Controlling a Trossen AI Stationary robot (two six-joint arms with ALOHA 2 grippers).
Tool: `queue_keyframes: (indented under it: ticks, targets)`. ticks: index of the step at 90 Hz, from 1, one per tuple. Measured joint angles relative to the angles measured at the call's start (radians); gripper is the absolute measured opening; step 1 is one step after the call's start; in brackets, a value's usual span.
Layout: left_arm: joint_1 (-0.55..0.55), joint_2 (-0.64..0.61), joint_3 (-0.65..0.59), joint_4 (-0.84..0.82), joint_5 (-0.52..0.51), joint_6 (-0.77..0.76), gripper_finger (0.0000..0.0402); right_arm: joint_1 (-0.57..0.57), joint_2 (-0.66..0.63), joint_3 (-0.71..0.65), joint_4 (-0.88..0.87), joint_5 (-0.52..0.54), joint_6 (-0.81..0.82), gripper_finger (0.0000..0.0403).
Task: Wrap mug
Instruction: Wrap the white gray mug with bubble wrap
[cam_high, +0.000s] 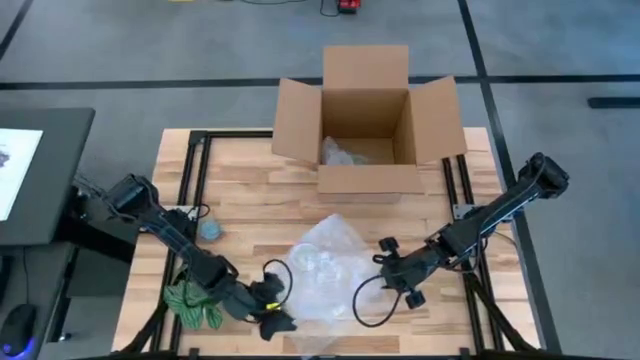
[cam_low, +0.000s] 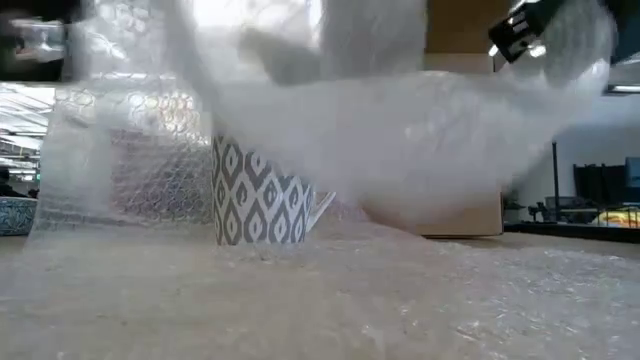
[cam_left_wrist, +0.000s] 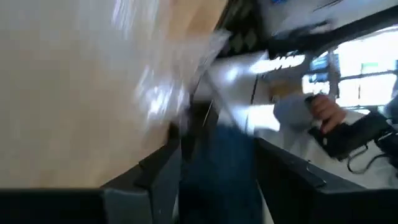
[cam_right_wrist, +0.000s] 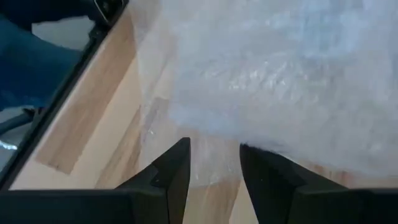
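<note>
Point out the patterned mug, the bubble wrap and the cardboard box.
Patterned mug (cam_low: 258, 205), low view, its side wall.
Bubble wrap (cam_high: 335, 245), high view, middle of the sheet.
Cardboard box (cam_high: 370, 180), high view, its front wall.

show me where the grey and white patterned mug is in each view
High view: the grey and white patterned mug stands near the table's middle, under the clear bubble wrap sheet.
Low view: left of centre, upright, wrap draped over and behind it.
Left wrist view: not visible.
Right wrist view: not visible, only wrap.
Shared landmark: the bubble wrap sheet.

No legible text or labels.
</note>
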Motion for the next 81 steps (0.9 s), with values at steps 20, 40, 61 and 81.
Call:
queue_keyframes:
  ticks: [20,40,61,81]
  targets:
    - [-0.074,0.0,0.0,-0.086,0.083,-0.252,0.0153,0.013,0.0,0.0,-0.135,-0.097,0.025,0.0127]
    - [-0.082,-0.001,0.114,-0.096,-0.016,-0.087,0.0124,0.085,-0.039,0.0,-0.189,-0.229,0.013,0.0127]
    - [-0.045,-0.002,0.358,-0.202,-0.182,0.38,0.0103,0.128,-0.126,-0.007,0.055,-0.146,-0.17,0.0127]
    - [-0.009,0.002,0.43,-0.378,-0.424,0.529,0.0095,0.004,-0.068,-0.037,0.254,-0.054,-0.126,0.0127]
